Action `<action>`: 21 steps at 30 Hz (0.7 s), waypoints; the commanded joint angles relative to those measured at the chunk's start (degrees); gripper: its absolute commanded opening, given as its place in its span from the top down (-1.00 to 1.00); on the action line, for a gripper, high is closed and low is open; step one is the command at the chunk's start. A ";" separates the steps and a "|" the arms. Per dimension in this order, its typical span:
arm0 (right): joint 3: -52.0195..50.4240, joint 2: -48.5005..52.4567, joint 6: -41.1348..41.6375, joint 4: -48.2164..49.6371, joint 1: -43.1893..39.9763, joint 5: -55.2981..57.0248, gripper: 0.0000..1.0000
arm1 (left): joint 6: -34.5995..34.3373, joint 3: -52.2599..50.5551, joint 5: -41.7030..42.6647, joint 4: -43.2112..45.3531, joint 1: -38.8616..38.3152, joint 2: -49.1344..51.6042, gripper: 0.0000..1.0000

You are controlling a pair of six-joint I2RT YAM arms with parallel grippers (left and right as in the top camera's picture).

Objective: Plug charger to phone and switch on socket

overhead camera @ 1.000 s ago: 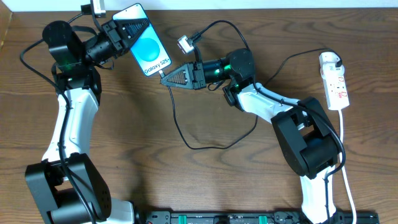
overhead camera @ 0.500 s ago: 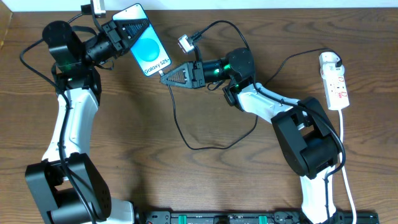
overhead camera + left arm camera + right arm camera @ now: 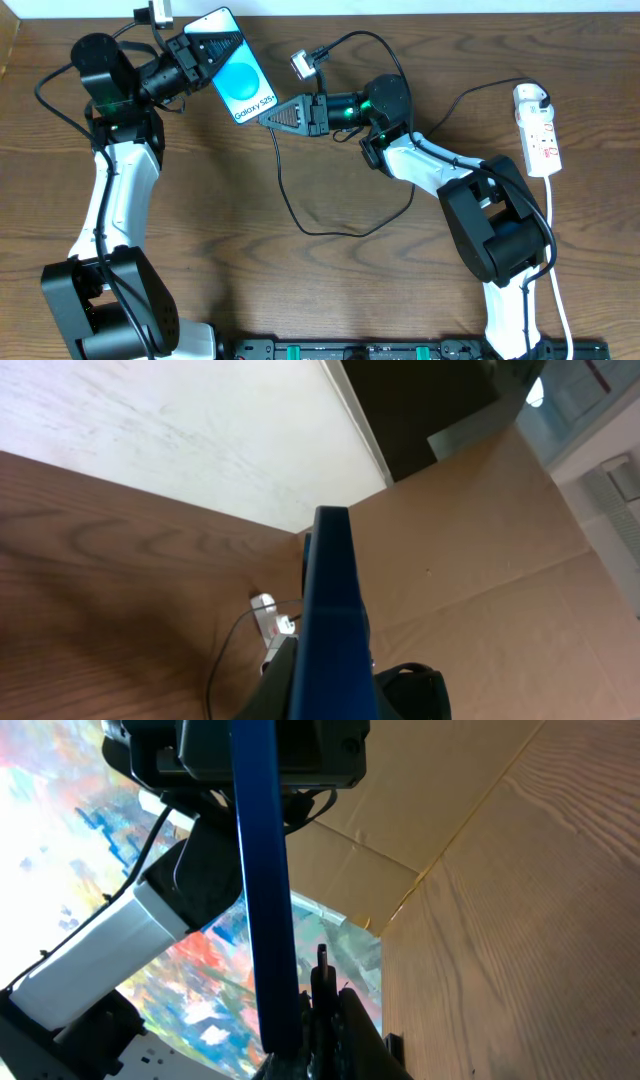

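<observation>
Left claw (image 3: 203, 50) is clamping the far end of the phone (image 3: 243, 82), with its fingers closed against the phone's sides. It is holding the phone at the far left-centre of the table (image 3: 200, 230), screen facing the overhead camera and lower end angling toward my right arm. The pale screen is showing a darker blue circle and dark "Galaxy S25+" text. Right claw (image 3: 270, 118) is pinching the free end of the charger cable (image 3: 283, 185), fingers drawn together to a narrow point. That point is sitting right at the phone's lower edge. I cannot tell whether the plug tip is seated in the port or only touching it. From the right claw the thin black cable is dropping toward the near side and looping across the table beside my right forearm. The right wrist camera is mounted just above the right claw, near the phone's right side, with a length of cable arcing away from it over the right wrist. It is well apart from the socket (image 3: 538, 135). The socket is lying lengthwise along the table's right edge, with red marks on its face and its white lead (image 3: 556, 250) trailing toward the near edge. The switch position is too small to read. In the left wrist view the phone (image 3: 330, 600) is showing edge-on as a dark blue slab. In the right wrist view it is again showing edge-on (image 3: 262, 870), as a blue strip running from my own fingers up to the left claw.
</observation>
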 commanded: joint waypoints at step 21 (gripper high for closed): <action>1.14 -0.04 -1.62 2.36 2.32 -3.82 0.98 | 0.70 -0.04 -2.73 0.39 1.66 -0.59 0.85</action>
